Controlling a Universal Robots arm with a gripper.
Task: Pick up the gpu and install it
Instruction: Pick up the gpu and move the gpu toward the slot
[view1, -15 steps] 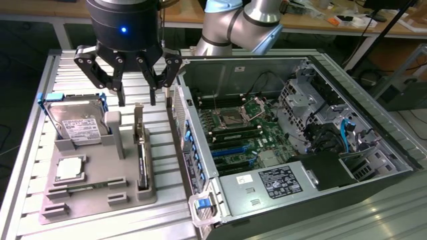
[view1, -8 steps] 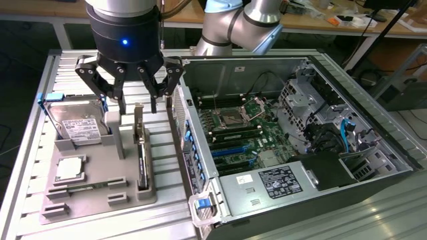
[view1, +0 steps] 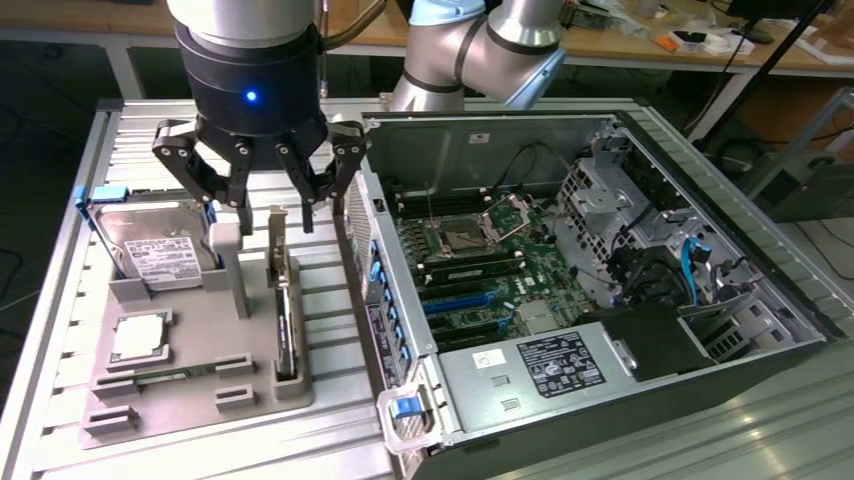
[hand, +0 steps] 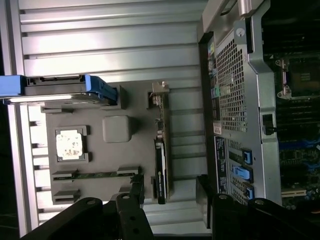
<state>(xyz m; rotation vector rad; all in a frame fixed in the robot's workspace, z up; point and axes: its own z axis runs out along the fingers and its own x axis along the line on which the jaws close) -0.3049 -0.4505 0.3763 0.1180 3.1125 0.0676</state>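
The gpu (view1: 282, 318) stands on its edge in a slot of the grey holder tray (view1: 187, 400), silver bracket end toward the far side. In the wrist view the gpu (hand: 161, 150) shows as a thin strip with its black cooler on one face. My gripper (view1: 264, 200) hangs open well above the card, touching nothing. Its black fingers (hand: 134, 197) straddle the line of the card in the wrist view, where the gripper (hand: 167, 196) holds nothing.
The open computer case (view1: 667, 330) lies at the exterior view's right, with its motherboard (view1: 474, 262) exposed and its side wall (hand: 232, 100) close to the card. On the tray are a hard drive (view1: 160, 255), a CPU chip (view1: 139, 336) and a memory stick (hand: 95, 175).
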